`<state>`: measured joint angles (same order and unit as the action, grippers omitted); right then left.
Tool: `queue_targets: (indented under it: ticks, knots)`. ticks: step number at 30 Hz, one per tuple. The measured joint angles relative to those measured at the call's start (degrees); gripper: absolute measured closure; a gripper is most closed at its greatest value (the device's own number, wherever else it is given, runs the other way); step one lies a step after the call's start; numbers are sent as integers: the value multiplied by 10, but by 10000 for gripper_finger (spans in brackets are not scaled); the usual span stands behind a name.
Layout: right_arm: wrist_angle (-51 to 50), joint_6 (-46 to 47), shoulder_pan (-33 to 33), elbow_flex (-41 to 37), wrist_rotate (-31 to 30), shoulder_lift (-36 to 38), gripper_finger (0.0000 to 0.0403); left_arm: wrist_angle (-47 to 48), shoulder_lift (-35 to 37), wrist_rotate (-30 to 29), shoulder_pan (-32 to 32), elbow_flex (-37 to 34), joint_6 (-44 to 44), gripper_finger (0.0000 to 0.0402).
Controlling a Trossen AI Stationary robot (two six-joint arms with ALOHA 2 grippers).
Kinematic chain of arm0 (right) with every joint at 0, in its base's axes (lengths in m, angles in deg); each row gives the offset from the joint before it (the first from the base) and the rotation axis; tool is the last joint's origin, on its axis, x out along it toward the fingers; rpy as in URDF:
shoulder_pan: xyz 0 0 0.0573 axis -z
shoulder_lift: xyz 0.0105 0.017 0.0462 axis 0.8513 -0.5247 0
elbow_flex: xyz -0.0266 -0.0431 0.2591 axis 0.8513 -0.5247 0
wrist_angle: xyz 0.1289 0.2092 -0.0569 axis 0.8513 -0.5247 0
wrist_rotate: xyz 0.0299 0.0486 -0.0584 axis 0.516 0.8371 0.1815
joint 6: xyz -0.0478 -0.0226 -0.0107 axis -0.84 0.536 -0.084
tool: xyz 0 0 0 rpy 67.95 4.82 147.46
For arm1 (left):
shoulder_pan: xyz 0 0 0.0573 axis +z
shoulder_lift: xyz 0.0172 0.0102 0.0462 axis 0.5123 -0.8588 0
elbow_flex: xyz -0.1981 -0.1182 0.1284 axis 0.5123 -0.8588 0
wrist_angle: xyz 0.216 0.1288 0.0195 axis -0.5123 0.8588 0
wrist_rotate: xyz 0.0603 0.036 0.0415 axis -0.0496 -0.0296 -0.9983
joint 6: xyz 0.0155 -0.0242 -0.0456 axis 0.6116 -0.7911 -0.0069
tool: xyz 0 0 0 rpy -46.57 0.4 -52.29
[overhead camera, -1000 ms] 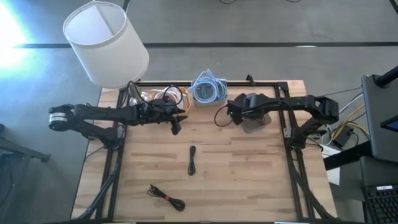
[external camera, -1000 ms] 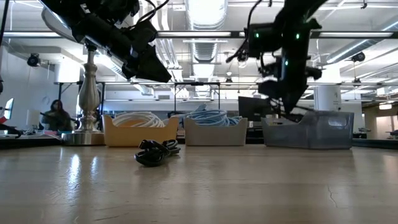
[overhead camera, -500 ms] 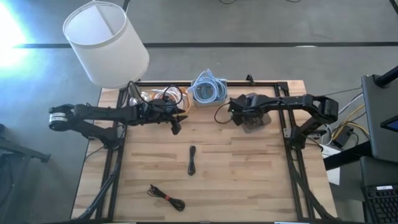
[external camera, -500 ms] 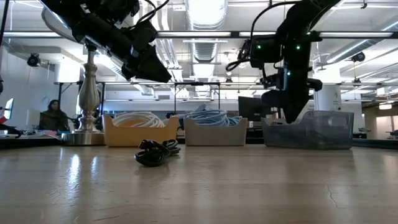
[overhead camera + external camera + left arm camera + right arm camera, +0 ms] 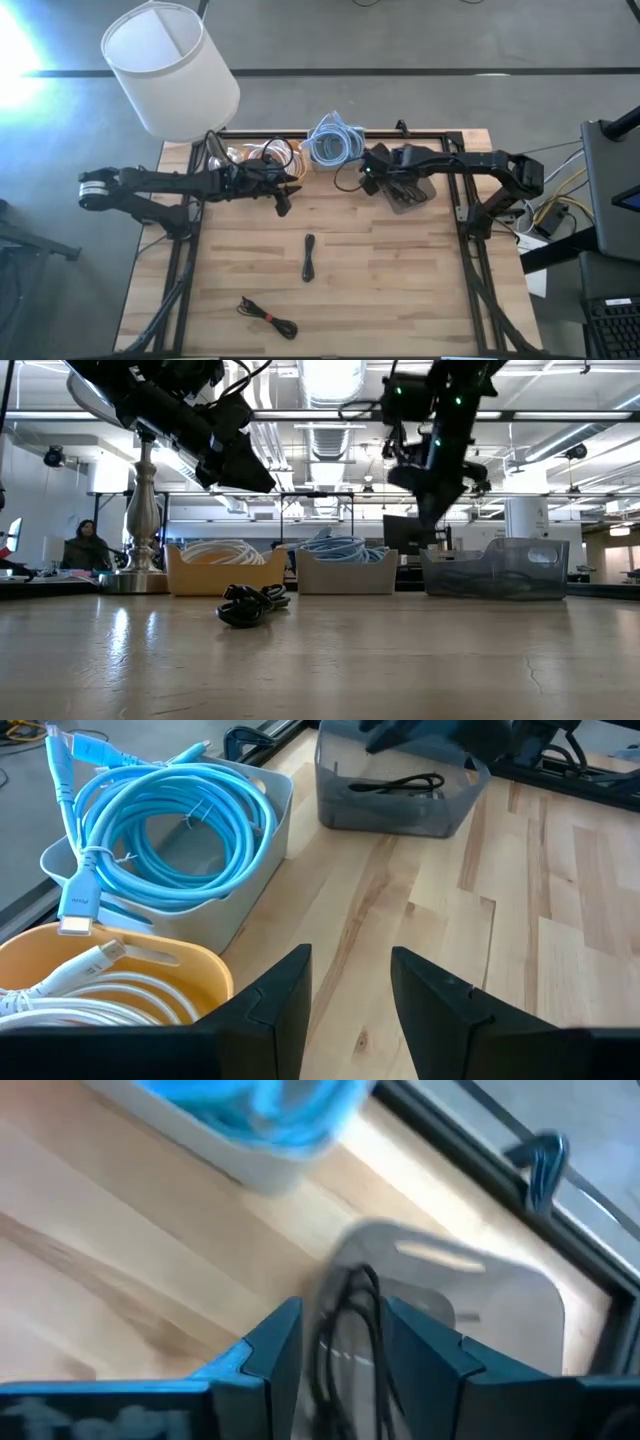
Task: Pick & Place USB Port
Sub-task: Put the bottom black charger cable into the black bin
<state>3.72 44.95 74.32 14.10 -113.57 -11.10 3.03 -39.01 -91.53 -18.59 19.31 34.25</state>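
Grey bin point(image 5: 408, 193): translucent, at about 1 o'clock on the desk point(image 5: 400, 290), with a black cable point(image 5: 395, 786) lying inside.
Right pincer point(image 5: 371, 177): raised above the desk at the bin's 9 o'clock edge, fingers slightly apart with nothing hanging between them.
Left pincer point(image 5: 282, 203): hangs at 11 o'clock, released, fingers parted and empty.
White bin point(image 5: 336, 150): at 12 o'clock, holding a coiled blue cable point(image 5: 170, 825).
Orange bin point(image 5: 110, 982): just beside it, holding white cable point(image 5: 60, 998).
Loose cables: one straight black cable point(image 5: 309, 257) at desk centre, one coiled black cable point(image 5: 268, 317) near 7 o'clock.
Lamp point(image 5: 170, 68): white shade, beyond 10 o'clock.
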Motion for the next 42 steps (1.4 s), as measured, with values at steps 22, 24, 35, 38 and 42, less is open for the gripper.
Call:
queue_targets:
  ticks: [22, 24, 35, 38, 42]
  knots:
    - [321, 29, -163, -62, 154, -1, 273, 36, 0, 17, -9, 0, 3, 259]
    - [346, 30, -169, -76, 162, -1, 275, 47, 0, 41, -13, 0, 9, 259]
    - [360, 28, -173, -93, 167, -1, 279, 48, 0, 177, -52, -55, -42, 259]
    - [360, 26, -173, -93, 167, -1, 276, 47, 0, 230, -78, -72, -40, 259]
    - [360, 18, -172, -93, 167, -1, 273, 46, 0, 265, -135, -84, -28, 259]
